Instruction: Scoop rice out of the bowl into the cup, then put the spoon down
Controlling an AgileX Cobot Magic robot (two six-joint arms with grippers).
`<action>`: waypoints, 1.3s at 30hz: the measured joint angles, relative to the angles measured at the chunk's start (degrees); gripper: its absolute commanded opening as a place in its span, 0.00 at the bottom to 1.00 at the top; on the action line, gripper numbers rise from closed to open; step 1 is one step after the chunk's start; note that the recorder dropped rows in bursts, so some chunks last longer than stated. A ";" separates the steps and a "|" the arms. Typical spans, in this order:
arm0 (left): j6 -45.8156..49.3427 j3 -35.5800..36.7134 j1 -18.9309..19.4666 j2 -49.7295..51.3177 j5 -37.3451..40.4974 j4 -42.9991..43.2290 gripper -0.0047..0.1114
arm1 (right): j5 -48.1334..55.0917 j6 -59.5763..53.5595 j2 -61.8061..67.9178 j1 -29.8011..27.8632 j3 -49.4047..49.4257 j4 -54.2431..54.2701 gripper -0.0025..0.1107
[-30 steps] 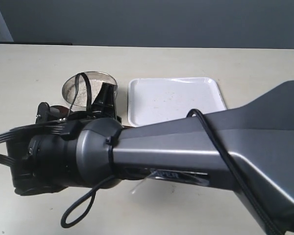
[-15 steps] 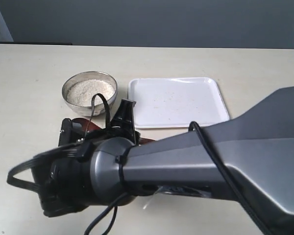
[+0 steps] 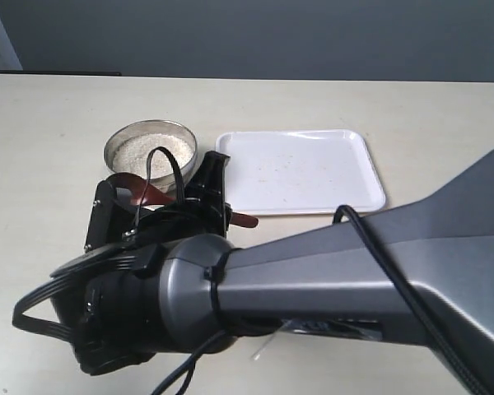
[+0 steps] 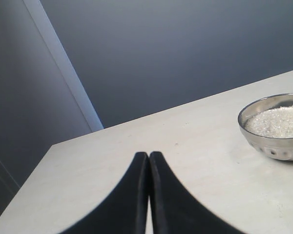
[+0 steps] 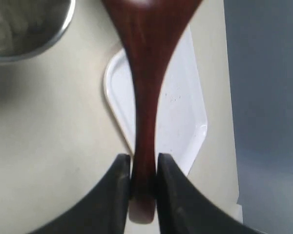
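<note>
The shiny metal bowl (image 3: 151,150) holds a pale heap of rice (image 3: 152,148) at the back left of the table. My right gripper (image 3: 222,207) is shut on the thin handle of the dark reddish-brown wooden spoon (image 3: 137,190), whose head hovers just in front of the bowl's near rim. In the right wrist view the fingers (image 5: 118,175) clamp the spoon (image 5: 146,73) near its handle end, with the cup off to one side. My left gripper (image 4: 149,157) is shut on nothing, well above the table, and faces the bowl (image 4: 276,131) and its rice (image 4: 279,120). The cup shows only in the right wrist view.
A white rectangular tray (image 3: 300,169) lies flat just right of the bowl, with a few stray grains on it; it also shows behind the spoon as a tray (image 5: 185,112) in the right wrist view. My bulky right arm (image 3: 329,288) blocks most of the near table.
The right arm pulled back off the bowl, uncovering the rice, then edged toward it again; the spoon head now shows by the bowl's front rim.
</note>
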 measured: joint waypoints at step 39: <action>0.00 0.00 0.00 0.00 0.00 0.00 0.04 | -25.71 -22.04 -15.24 -44.62 0.05 55.48 0.02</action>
